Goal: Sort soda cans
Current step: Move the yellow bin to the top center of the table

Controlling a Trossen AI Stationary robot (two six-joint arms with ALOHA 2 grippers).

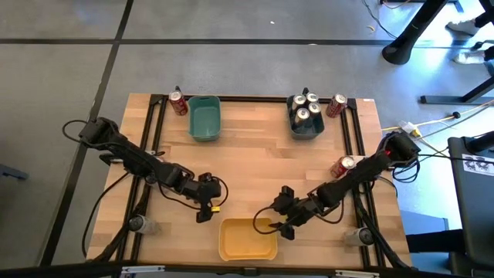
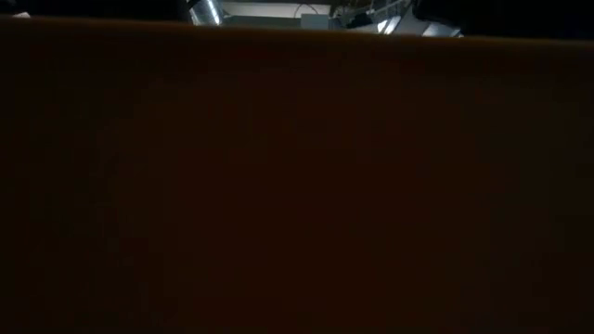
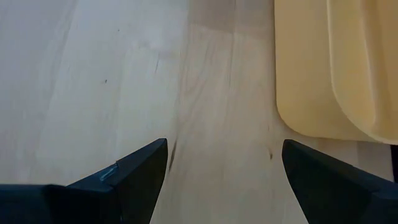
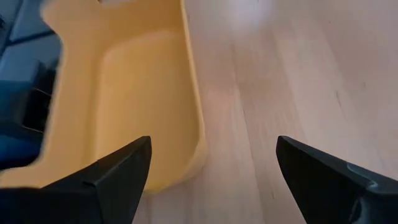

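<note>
Four soda cans [image 1: 306, 110] stand upright in the grey bin [image 1: 306, 129] at the far side of the table. A red can [image 1: 336, 106] lies just beside that bin, another red can [image 1: 178, 103] lies beside the teal bin [image 1: 204, 120], and a third [image 1: 342, 167] lies near the right edge, partly hidden under the right arm. The low view is almost fully blocked by a dark orange surface.

The yellow bin [image 1: 247, 240] sits at the near edge. The left gripper [image 1: 207, 208] is just beside its left corner, fingers wide apart and holding nothing. The right gripper [image 1: 282, 222] is at its right rim, also wide open. Bare wood stays free between the bins.
</note>
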